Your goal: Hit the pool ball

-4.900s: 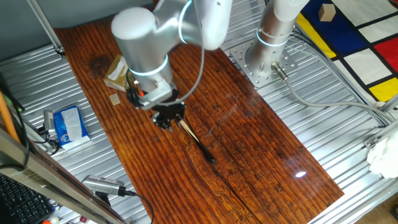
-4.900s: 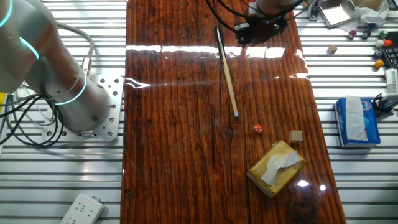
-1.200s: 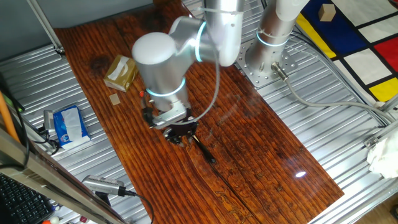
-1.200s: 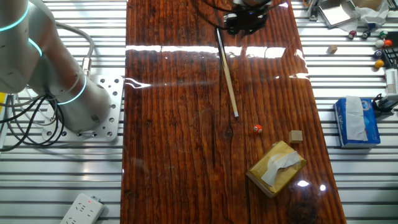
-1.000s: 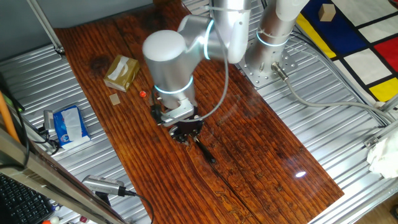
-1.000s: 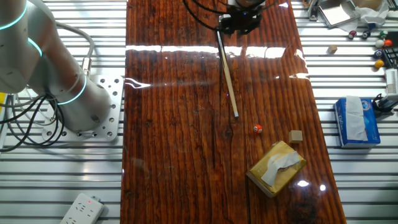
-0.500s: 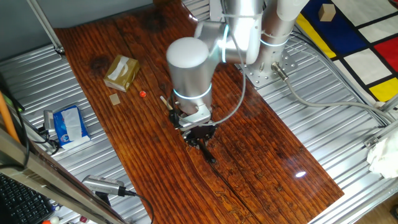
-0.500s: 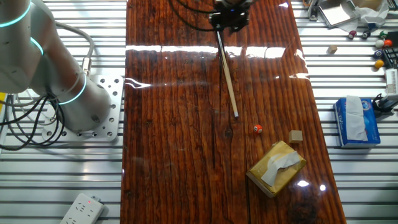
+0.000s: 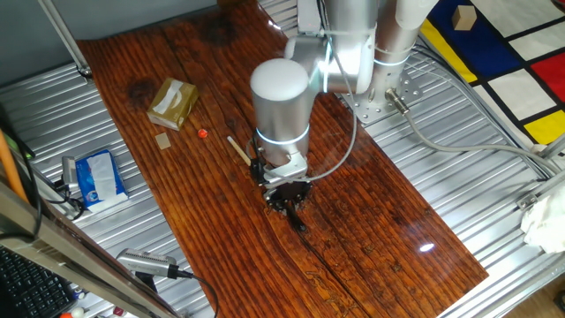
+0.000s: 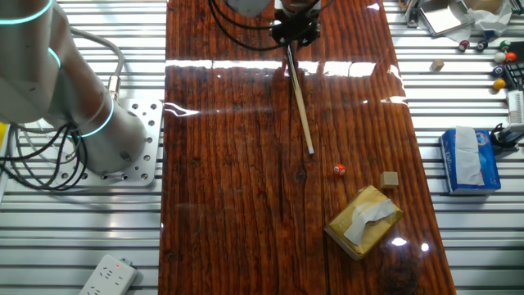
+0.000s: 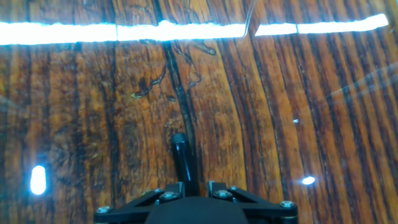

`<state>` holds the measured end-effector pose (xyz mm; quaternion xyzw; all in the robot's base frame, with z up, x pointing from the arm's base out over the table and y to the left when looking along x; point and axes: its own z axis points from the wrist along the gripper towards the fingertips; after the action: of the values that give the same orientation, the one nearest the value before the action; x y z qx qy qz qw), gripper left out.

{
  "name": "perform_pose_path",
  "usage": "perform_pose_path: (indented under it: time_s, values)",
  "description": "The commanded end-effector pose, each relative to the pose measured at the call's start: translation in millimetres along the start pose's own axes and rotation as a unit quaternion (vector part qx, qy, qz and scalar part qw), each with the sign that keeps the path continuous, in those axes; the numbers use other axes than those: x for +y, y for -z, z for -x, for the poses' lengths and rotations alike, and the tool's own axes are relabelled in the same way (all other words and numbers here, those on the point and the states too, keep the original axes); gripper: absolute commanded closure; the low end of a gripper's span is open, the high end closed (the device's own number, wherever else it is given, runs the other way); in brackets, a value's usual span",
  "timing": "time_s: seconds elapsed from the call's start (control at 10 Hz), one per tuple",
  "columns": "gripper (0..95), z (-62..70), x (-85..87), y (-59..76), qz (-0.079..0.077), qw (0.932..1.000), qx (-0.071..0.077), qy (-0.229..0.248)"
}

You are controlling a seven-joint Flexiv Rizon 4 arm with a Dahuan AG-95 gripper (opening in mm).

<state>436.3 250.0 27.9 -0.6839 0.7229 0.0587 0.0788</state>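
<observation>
Since it slid sideways, the gripper (image 9: 289, 200) straddles the cue (image 10: 299, 97), closure unclear.

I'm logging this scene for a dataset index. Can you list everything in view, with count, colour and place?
pool ball: one, red-orange, on the wooden table past the cue's pale tip
cue stick: one, tan with dark butt, lying on the table
tissue pack: one, gold, near the ball
square block: one, tan, beside ball and gold pack
tissue pack: one, blue and white, on the metal surface beside the table
power strip: one, white, at the corner
arm: one, silver-white
gripper: one, black, jaws either side of the cue's butt
</observation>
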Motion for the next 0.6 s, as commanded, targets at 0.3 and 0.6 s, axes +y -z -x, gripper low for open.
perform_pose_path:
  time_s: [0.3,0.6]
  values:
    - [76.0,-0.2,1.6,-0.6,-0.001,1.0,0.001,0.0]
    - [76.0,0.4,2.4,-5.7,-0.007,1.0,0.0,-0.001]
